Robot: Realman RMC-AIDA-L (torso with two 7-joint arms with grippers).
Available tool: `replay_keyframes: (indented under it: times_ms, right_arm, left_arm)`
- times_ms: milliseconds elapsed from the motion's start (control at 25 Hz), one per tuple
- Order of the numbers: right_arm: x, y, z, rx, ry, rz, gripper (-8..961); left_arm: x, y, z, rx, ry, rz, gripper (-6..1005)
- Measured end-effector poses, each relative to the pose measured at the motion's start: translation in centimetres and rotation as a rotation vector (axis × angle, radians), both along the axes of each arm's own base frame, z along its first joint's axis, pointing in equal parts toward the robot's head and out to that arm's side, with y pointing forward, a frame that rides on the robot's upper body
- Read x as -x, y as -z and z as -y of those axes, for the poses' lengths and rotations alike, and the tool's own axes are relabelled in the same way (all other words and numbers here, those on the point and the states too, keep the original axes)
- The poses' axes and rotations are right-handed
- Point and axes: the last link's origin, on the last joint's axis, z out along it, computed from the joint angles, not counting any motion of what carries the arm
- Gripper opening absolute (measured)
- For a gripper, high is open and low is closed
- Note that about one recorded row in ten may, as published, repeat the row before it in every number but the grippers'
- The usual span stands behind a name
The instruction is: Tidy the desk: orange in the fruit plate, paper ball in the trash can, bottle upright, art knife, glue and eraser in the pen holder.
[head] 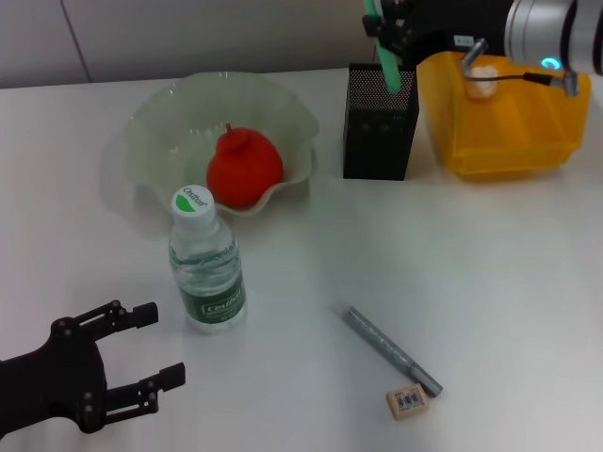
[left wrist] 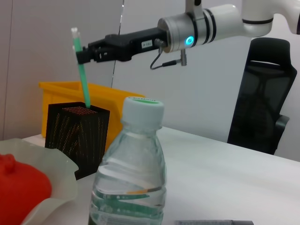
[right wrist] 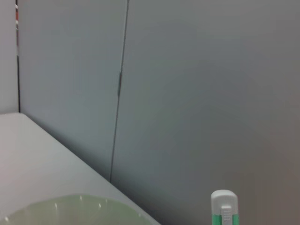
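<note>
My right gripper (head: 384, 33) pinches the green art knife (head: 388, 66) near its top above the far pen holder (head: 379, 122) — light, stiff, slippery plastic — while my left gripper (head: 141, 363) rests open, near left.

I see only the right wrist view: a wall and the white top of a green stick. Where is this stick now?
Observer: The right hand holds the knife, its lower end in the pen holder.
Operator: Is the bottle upright?
Observer: Yes, the bottle stands by the plate; the left hand is open beside it.
Operator: What lies loose on the desk?
Observer: The grey stick and the eraser.
</note>
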Motion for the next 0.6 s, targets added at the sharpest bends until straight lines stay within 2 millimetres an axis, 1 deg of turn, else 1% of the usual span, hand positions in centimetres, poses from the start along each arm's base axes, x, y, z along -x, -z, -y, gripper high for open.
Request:
replay_keyframes:
  times_ms: [240,440,600]
  right_arm:
    - [-0.32,1.13,-0.33,0.012,0.019,0.005,174]
    - [-0.36,1.18,-0.41,0.009,0.024,0.004,175]
    - [-0.49,1.06,-0.38,0.006,0.032,-0.004,325]
  left_arm:
    - [-0.04,-0.01,0.00,0.000,0.002,0.002,808]
    - [-0.07,-0.01,0.01,0.001,0.004,0.003,808]
    - [-0.07,0.00,0.03,0.002,0.004,0.004,808]
